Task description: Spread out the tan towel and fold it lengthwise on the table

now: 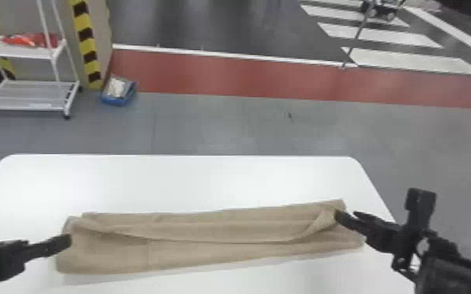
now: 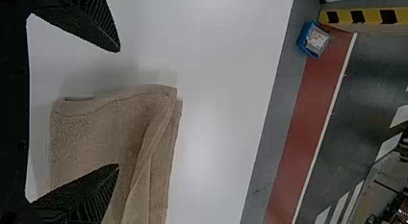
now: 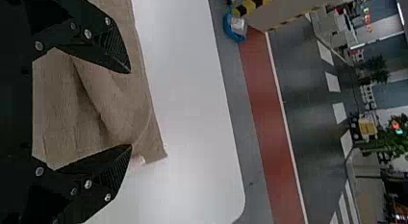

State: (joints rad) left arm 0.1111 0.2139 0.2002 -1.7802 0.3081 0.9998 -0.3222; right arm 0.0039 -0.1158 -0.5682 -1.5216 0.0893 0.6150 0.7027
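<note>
Left jaws: I'm holding them wide, empty.
Right jaws: I'm closing them, still empty.
Tan cloth towel: lying lower centre on the white, round-cornered desk.
Risk: pinching one layer, I'd be dragging the slack fold askew.

tan towel: cut off by left wrist view's edge | red stuff on white cart: too blurred to tell

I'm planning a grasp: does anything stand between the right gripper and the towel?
Nothing visible stands in the way: the right gripper has its fingers apart at the right end of the towel.
</note>
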